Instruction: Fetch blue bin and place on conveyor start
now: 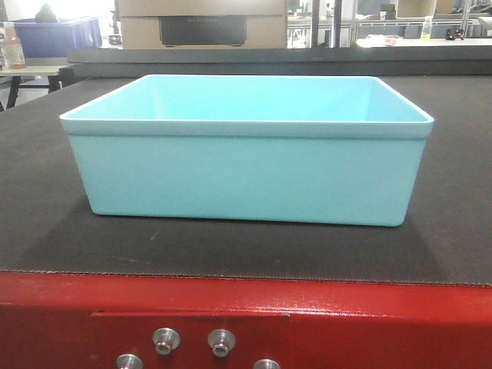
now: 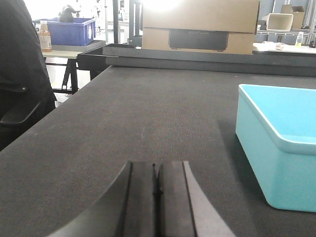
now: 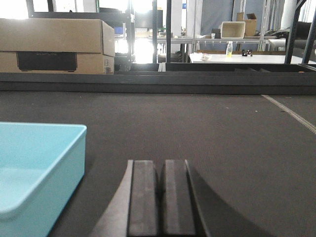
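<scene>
Front view: we look low and level, close across the red frame at the blue bin.
Wrist views: we flank it low; both share the belt.

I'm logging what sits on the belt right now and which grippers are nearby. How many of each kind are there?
Turquoise blue bin, resting on the conveyor start: 1
Grippers, both with pads together and beside the bin without touching it, left gripper and right gripper: 2
Total: 3
</scene>
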`<state>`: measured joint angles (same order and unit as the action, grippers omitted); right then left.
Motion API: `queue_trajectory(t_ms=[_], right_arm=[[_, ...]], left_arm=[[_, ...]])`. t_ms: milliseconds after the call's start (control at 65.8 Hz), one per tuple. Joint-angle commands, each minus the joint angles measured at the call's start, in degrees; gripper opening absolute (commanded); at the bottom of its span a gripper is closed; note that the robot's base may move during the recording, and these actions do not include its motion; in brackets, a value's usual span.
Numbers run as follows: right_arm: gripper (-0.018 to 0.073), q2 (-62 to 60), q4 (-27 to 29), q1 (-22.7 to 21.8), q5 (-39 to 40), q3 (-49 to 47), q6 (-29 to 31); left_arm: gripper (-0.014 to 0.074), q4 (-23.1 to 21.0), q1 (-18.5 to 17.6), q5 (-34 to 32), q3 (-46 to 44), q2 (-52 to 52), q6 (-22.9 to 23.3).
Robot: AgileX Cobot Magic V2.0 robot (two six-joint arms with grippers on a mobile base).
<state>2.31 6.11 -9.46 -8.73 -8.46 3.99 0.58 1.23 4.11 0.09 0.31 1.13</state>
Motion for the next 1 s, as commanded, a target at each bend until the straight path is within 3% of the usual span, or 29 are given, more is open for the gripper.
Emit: queue_trajectory(t_ms=[0,106,988], right_arm=[[-0.0162,-2.31,0.31,-0.33,3.22,4.84,0.69],[-0.0162,-2.31,0.31,-0.33,8.73,8.46,0.69],[-0.0162,-2.31,0.31,-0.33,9.21,8.46,0.69]], left_arm=[[-0.0111,-0.26,0.26,-1.06,-0.09,-0.31,-0.15],[-0.0111,-0.26,0.26,-1.06,-0.09,-0.31,-0.15],[-0.0111,-0.26,0.26,-1.06,-0.09,-0.31,-0.15]])
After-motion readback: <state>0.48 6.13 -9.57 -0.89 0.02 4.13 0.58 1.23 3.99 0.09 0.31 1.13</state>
